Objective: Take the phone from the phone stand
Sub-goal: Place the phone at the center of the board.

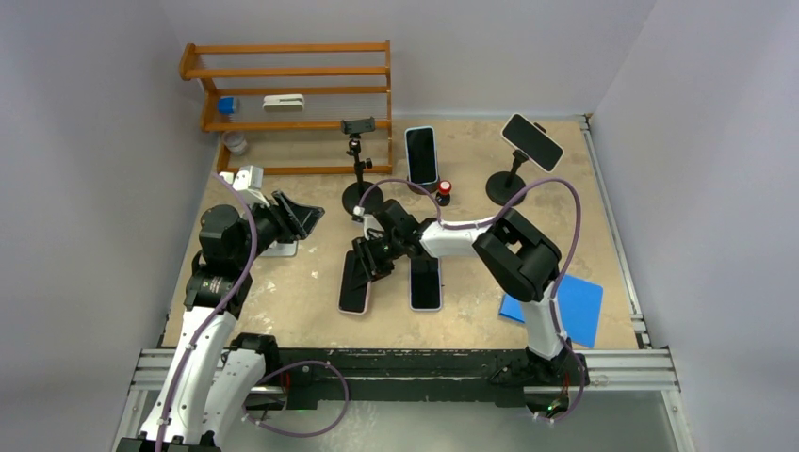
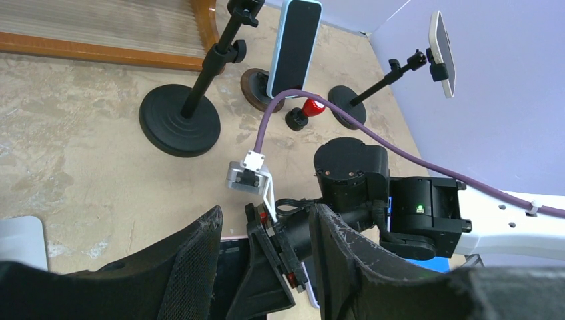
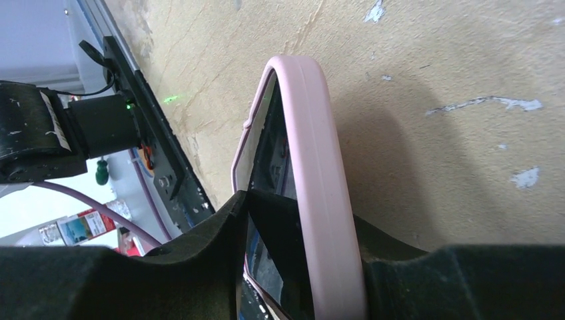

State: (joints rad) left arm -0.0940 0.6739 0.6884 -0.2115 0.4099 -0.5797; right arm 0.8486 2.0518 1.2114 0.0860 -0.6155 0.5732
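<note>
Top external view: a tan desk [image 1: 283, 311], scuffed and blotched with pale worn patches, fills a booth of plain lavender-grey walls [image 1: 85, 141]. Metal rails [image 1: 617, 240] edge its right and near sides. A wooden rack [image 1: 292, 89] stands against the back wall on the left, and a blue mat [image 1: 577, 306] lies at the near right.

Three black stands sit across the back half. The left phone stand [image 1: 358, 165] has a small clamp on top. The middle one carries an upright blue-cased phone [image 1: 421, 155]. The right one holds a tilted dark phone [image 1: 530, 141]. A red-topped knob [image 1: 444, 190] sits between the middle and right bases.

The right gripper [image 1: 369, 259] reaches in low over the middle of the desk. Right wrist view shows its fingers [image 3: 200, 240] loosely around both faces of the pink-cased phone [image 3: 313, 167], letting it go. The phone's far end lies close over the speckled surface. From above, that phone [image 1: 354, 287] lies down at desk level, well apart from the stands. A second dark phone [image 1: 426, 284] lies flat just beside it.

The left gripper [image 1: 303, 217] hangs over the left of the desk near a white block [image 1: 278, 249]. Left wrist view shows this gripper [image 2: 266, 220] with its fingers spread and nothing between them; the right arm shows through the gap.
</note>
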